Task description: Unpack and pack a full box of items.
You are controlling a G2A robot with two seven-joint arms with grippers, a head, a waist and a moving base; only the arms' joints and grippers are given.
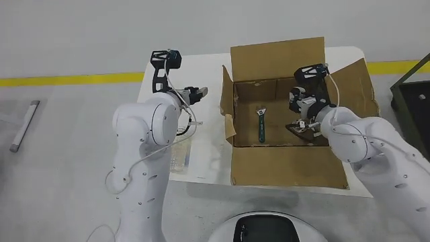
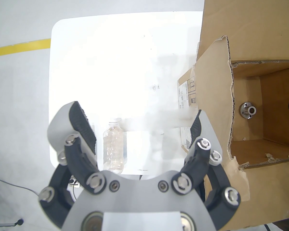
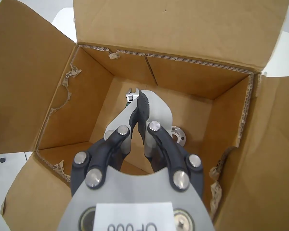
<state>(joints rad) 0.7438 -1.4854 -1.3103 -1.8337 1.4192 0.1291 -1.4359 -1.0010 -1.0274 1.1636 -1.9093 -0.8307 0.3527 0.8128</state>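
An open cardboard box [image 1: 282, 165] stands on the white table [image 1: 208, 64], all flaps folded out. A wrench with a green handle [image 1: 261, 125] lies on its floor, its metal head [image 3: 131, 94] showing beside my right gripper. A round metal flange [image 3: 178, 135] [image 2: 248, 110] also rests on the box floor. My right gripper [image 3: 140, 108] [image 1: 300, 107] hangs inside the box above the floor, shut, with nothing visible between its pads. My left gripper [image 2: 139, 123] [image 1: 196, 94] is open over the table, to the left of the box. A clear plastic bottle [image 2: 113, 145] [image 1: 178, 156] lies on the table below it.
The box's torn left flap [image 2: 214, 92] stands close to my left gripper's fingers [image 2: 198, 126]. Bare table stretches beyond the bottle toward the far edge. A dark green frame [image 1: 410, 101] stands on the floor to the right of the table.
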